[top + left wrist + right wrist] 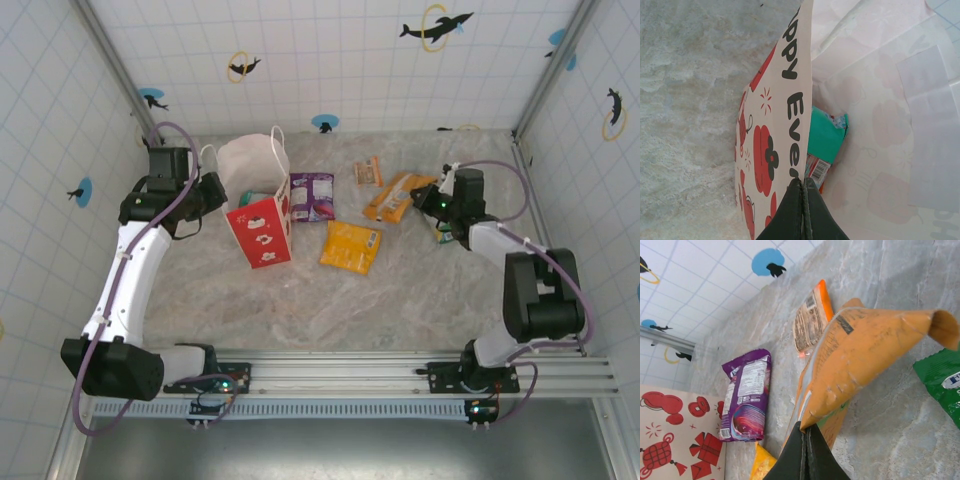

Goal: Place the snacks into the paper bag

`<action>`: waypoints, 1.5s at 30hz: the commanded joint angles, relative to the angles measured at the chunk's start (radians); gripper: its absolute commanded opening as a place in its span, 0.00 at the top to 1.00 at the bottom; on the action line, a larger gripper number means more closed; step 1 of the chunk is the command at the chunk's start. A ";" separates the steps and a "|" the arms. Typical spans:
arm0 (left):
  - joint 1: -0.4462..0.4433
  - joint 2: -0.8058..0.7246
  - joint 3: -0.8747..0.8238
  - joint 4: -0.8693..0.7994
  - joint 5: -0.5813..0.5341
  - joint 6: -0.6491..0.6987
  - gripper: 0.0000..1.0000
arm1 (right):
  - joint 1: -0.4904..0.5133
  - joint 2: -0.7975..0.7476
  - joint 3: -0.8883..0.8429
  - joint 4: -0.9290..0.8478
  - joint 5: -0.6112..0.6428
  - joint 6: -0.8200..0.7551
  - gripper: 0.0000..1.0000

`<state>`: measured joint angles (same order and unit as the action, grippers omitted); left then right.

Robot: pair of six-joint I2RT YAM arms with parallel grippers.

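Note:
The paper bag (262,222) stands left of centre, its white mouth (250,160) open. My left gripper (213,192) is shut on the bag's rim (801,150), one finger inside and one outside. Inside lie a teal packet (826,136) and a packet end with a barcode (816,170). My right gripper (430,200) is shut on the corner of an orange packet (865,345), which hangs lifted and tilted above the table. The purple packet (312,196) lies next to the bag, and a yellow-orange packet (351,246) lies in front of it. The thin orange bar (369,172) is behind. A green packet (945,385) lies at the right.
Tiled walls with dolphin stickers close the table (330,300) on three sides. The arms' rail (400,375) runs along the near edge. Open marble surface lies in front of the bag and packets.

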<state>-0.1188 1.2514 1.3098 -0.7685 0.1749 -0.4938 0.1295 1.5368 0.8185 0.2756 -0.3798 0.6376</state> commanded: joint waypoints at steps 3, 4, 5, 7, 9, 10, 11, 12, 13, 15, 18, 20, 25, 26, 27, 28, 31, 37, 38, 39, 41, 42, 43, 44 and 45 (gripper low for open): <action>-0.002 0.000 0.016 -0.005 0.014 0.031 1.00 | 0.031 -0.122 -0.040 -0.043 0.088 -0.021 1.00; -0.002 0.000 0.017 -0.005 0.014 0.032 1.00 | 0.036 -0.138 -0.044 -0.052 0.097 -0.024 1.00; -0.002 0.000 0.017 -0.005 0.015 0.032 1.00 | 0.041 -0.158 -0.048 -0.060 0.107 -0.025 1.00; -0.003 0.000 0.017 -0.005 0.016 0.034 1.00 | 0.052 -0.193 -0.057 -0.068 0.128 -0.027 1.00; -0.004 0.000 0.016 -0.005 0.017 0.034 1.00 | 0.064 -0.227 -0.062 -0.077 0.146 -0.030 1.00; -0.004 0.000 0.016 -0.006 0.018 0.034 1.00 | 0.070 -0.238 -0.063 -0.082 0.153 -0.033 1.00; -0.003 0.001 0.016 -0.005 0.020 0.035 1.00 | 0.076 -0.251 -0.063 -0.089 0.162 -0.037 1.00; -0.003 0.002 0.014 -0.006 0.021 0.035 1.00 | 0.083 -0.264 -0.062 -0.097 0.170 -0.043 1.00; -0.004 0.002 0.014 -0.007 0.021 0.036 1.00 | 0.088 -0.273 -0.063 -0.103 0.176 -0.048 1.00; -0.003 0.001 0.014 -0.008 0.021 0.037 1.00 | 0.102 -0.295 -0.061 -0.115 0.193 -0.056 1.00; -0.004 -0.001 0.013 -0.006 0.022 0.035 1.00 | 0.124 -0.326 -0.061 -0.124 0.215 -0.068 1.00; -0.003 0.000 0.014 -0.005 0.022 0.036 1.00 | 0.141 -0.345 -0.059 -0.129 0.232 -0.077 1.00; -0.003 0.002 0.013 -0.006 0.026 0.038 1.00 | 0.183 -0.386 -0.042 -0.141 0.284 -0.098 1.00; -0.003 0.001 0.012 -0.006 0.026 0.037 1.00 | 0.192 -0.392 -0.035 -0.142 0.292 -0.100 1.00; -0.003 0.000 0.013 -0.006 0.027 0.038 1.00 | 0.200 -0.396 -0.028 -0.144 0.301 -0.102 1.00; -0.004 0.000 0.013 -0.005 0.028 0.037 1.00 | 0.210 -0.401 -0.020 -0.145 0.310 -0.107 1.00; -0.003 -0.001 0.014 -0.005 0.029 0.037 1.00 | 0.247 -0.412 0.007 -0.145 0.346 -0.122 1.00; -0.004 -0.004 0.014 -0.006 0.030 0.039 1.00 | 0.355 -0.409 0.111 -0.140 0.433 -0.168 1.00; -0.004 -0.004 0.014 -0.005 0.031 0.038 1.00 | 0.377 -0.405 0.132 -0.129 0.453 -0.178 1.00; -0.003 -0.004 0.013 -0.004 0.030 0.038 1.00 | 0.399 -0.400 0.151 -0.119 0.468 -0.187 1.00; -0.004 -0.003 0.013 -0.001 0.032 0.038 1.00 | 0.451 -0.380 0.203 -0.098 0.506 -0.208 1.00; -0.003 -0.004 0.014 -0.001 0.032 0.038 1.00 | 0.473 -0.369 0.228 -0.088 0.521 -0.220 1.00; -0.003 -0.004 0.013 0.000 0.034 0.037 1.00 | 0.501 -0.356 0.256 -0.075 0.541 -0.235 1.00; -0.004 -0.004 0.014 0.001 0.035 0.038 1.00 | 0.536 -0.342 0.284 -0.060 0.563 -0.250 1.00; -0.003 -0.004 0.014 0.001 0.036 0.038 1.00 | 0.559 -0.329 0.310 -0.048 0.579 -0.267 1.00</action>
<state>-0.1188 1.2510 1.3098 -0.7685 0.1909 -0.4717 0.6373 1.1790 1.0481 0.1341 0.1123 0.4343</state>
